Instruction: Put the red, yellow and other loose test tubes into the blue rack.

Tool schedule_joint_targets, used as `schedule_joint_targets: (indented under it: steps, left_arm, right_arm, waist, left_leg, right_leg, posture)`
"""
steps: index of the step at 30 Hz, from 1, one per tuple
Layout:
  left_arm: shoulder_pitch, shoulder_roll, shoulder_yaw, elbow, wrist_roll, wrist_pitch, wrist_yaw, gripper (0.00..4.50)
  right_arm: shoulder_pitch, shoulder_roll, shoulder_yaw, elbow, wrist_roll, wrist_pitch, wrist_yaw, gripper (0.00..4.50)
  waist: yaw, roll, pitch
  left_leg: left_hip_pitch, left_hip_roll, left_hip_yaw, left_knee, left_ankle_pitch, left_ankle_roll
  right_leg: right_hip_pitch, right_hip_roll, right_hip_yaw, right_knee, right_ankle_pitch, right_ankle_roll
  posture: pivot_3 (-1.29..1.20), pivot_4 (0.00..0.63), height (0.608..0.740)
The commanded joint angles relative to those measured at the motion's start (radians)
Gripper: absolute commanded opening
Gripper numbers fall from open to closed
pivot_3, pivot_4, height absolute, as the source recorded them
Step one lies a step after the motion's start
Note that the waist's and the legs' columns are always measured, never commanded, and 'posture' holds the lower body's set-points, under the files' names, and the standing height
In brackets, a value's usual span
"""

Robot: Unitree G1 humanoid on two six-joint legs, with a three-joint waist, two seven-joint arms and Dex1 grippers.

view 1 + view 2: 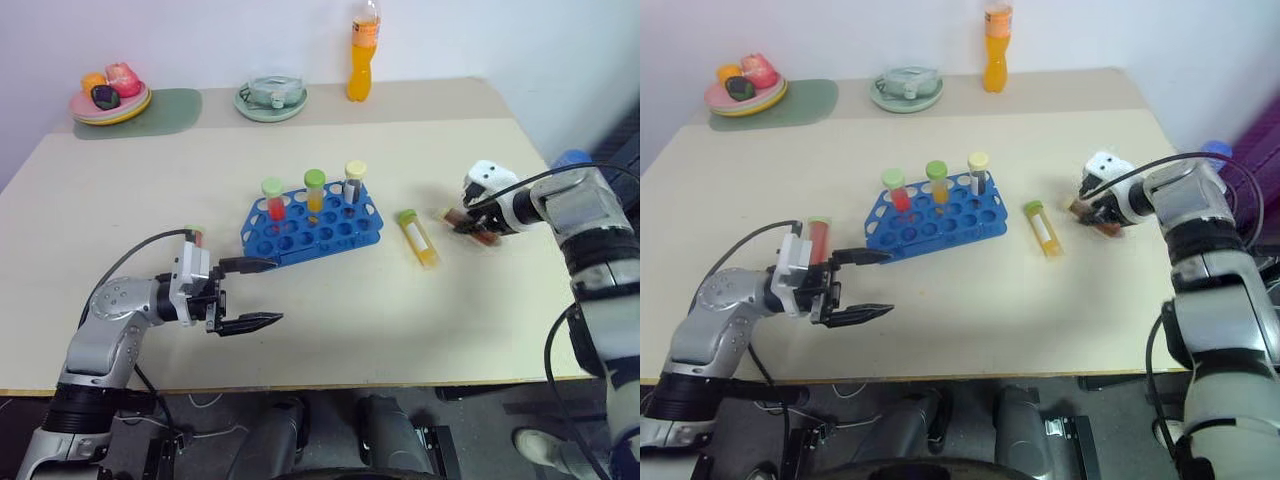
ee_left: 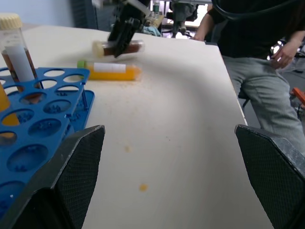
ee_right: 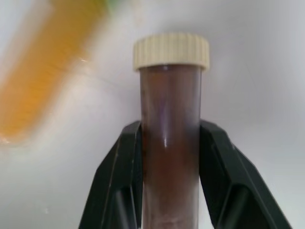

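The blue rack stands mid-table with three capped tubes upright in its back row. A yellow tube with a green cap lies loose on the table to its right. Just right of that, my right gripper is shut on the dark brown tube with a cream cap, holding it across its middle a little above the table. My left gripper stands open near the front left of the rack, with nothing between its fingers. A red tube with a green cap shows behind my left hand, partly hidden.
At the table's far edge are a plate of toy fruit on a green mat, a glass dish on a saucer and an orange drink bottle. A person sits past the table's right side.
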State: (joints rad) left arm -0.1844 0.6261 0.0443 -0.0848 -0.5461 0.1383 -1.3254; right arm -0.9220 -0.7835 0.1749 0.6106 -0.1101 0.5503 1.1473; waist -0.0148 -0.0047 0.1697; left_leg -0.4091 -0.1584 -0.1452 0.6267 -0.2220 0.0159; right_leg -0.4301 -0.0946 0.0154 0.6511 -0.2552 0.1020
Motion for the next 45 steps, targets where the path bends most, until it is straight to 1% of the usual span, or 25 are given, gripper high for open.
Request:
schedule_joint_targets:
  steps: [1,3,4,6,9,13,17,18,21,26,34,37,45]
  left_arm:
    - [-0.014,0.002,0.016,0.002,-0.005,-0.02,-0.001,4.5]
    - [-0.019,-0.003,0.014,0.013,-0.003,-0.022,-0.001,4.5]
    - [-0.024,-0.007,0.013,0.022,-0.003,-0.023,0.001,4.5]
    - [-0.035,-0.017,0.011,0.039,-0.004,-0.026,0.0,4.5]
    - [-0.048,-0.031,0.007,0.057,-0.005,-0.03,-0.001,4.5]
    - [-0.057,-0.042,0.01,0.074,-0.003,-0.037,0.002,4.5]
    - [-0.041,-0.051,0.025,0.062,-0.007,-0.041,0.026,4.5]
    - [-0.035,-0.05,0.026,0.055,-0.008,-0.041,0.029,4.5]
    - [-0.02,-0.042,0.033,0.044,-0.011,-0.043,0.035,4.5]
    - [-0.009,-0.035,0.044,0.035,-0.014,-0.044,0.045,4.5]
    - [-0.001,-0.033,0.044,0.008,-0.025,-0.033,0.061,4.5]
    - [0.0,-0.03,0.046,0.007,-0.027,-0.033,0.063,4.5]
    - [-0.005,-0.025,0.045,0.003,-0.028,-0.028,0.068,4.5]
  right_arm:
    - [0.119,0.096,-0.24,-0.429,0.166,0.091,-0.163,1.29]
    - [0.183,0.236,-0.337,-0.598,0.27,0.144,-0.267,1.29]
    - [0.215,0.304,-0.363,-0.658,0.306,0.138,-0.314,1.29]
    - [0.277,0.437,-0.381,-0.724,0.364,0.044,-0.371,1.29]
    - [0.341,0.609,-0.362,-0.708,0.369,-0.158,-0.482,1.29]
    - [0.358,0.724,-0.333,-0.572,0.339,-0.418,-0.561,1.29]
    - [0.395,0.794,-0.289,-0.441,0.315,-0.619,-0.595,1.29]
    - [0.403,0.802,-0.281,-0.418,0.312,-0.647,-0.602,1.29]
    - [0.426,0.804,-0.249,-0.36,0.3,-0.714,-0.594,1.29]
    - [0.452,0.809,-0.229,-0.273,0.314,-0.757,-0.581,1.29]
    - [0.378,0.799,-0.261,-0.098,0.324,-0.855,-0.625,1.29]
    - [0.367,0.794,-0.272,-0.076,0.337,-0.872,-0.628,1.29]
    - [0.442,0.78,-0.272,-0.156,0.396,-0.872,-0.585,1.29]
  waist:
    - [-0.002,0.0,0.0]
    - [-0.007,0.0,0.0]
    - [-0.007,0.0,0.0]
    - [0.0,0.0,0.0]
    - [0.006,0.0,0.0]
    - [0.004,0.0,0.0]
    - [-0.003,0.0,0.0]
    - [-0.005,0.0,0.0]
    - [-0.007,0.0,0.0]
    - [-0.004,0.0,0.0]
    - [-0.005,0.0,0.0]
    - [-0.004,0.0,-0.001]
    - [-0.002,0.0,-0.001]
  left_leg:
    - [0.0,0.001,0.0,0.0,0.0,0.0]
    - [0.0,0.002,0.002,0.0,0.0,0.0]
    - [0.0,0.003,0.003,0.0,0.0,0.0]
    - [0.001,0.004,0.003,0.0,0.0,0.0]
    - [0.001,0.004,0.003,0.001,0.0,0.0]
    - [0.001,0.003,0.004,0.003,0.0,0.0]
    - [0.002,0.004,0.004,0.001,0.002,-0.003]
    - [0.002,0.005,0.004,0.001,0.004,-0.007]
    - [0.003,0.005,0.005,-0.001,0.004,-0.007]
    - [0.003,0.006,0.005,0.0,0.004,-0.007]
    - [0.008,0.007,0.005,-0.002,0.001,-0.003]
    - [0.016,0.008,0.006,-0.006,0.001,-0.003]
    - [0.017,0.009,0.006,-0.007,0.001,-0.003]
  right_leg:
    - [0.0,0.0,0.0,0.0,0.0,0.0]
    - [-0.001,0.002,0.002,0.001,0.0,0.0]
    - [-0.001,0.003,0.003,0.002,0.0,0.0]
    - [-0.001,0.004,0.004,0.002,0.0,0.0]
    - [0.0,0.005,0.004,0.002,0.001,-0.001]
    - [0.001,0.005,0.004,0.0,0.003,0.0]
    - [0.001,0.007,0.005,0.0,0.003,0.0]
    - [0.0,0.007,0.005,0.0,0.003,0.0]
    - [0.0,0.007,0.007,0.001,0.003,0.0]
    - [0.0,0.008,0.007,0.001,0.003,-0.001]
    - [0.003,0.011,0.007,0.001,0.004,-0.002]
    - [0.007,0.011,0.008,-0.002,0.004,-0.002]
    - [0.007,0.012,0.009,-0.002,0.004,-0.002]
  posture:
    - [0.0,0.15,0.74]
    - [0.0,0.15,0.74]
    - [0.0,0.15,0.74]
    - [0.0,0.15,0.74]
    - [0.0,0.15,0.74]
    - [0.0,0.15,0.74]
    - [0.0,0.15,0.74]
    - [0.0,0.15,0.74]
    - [0.0,0.15,0.74]
    - [0.0,0.15,0.74]
    - [0.0,0.15,0.74]
    - [0.0,0.15,0.74]
    - [0.0,0.15,0.74]
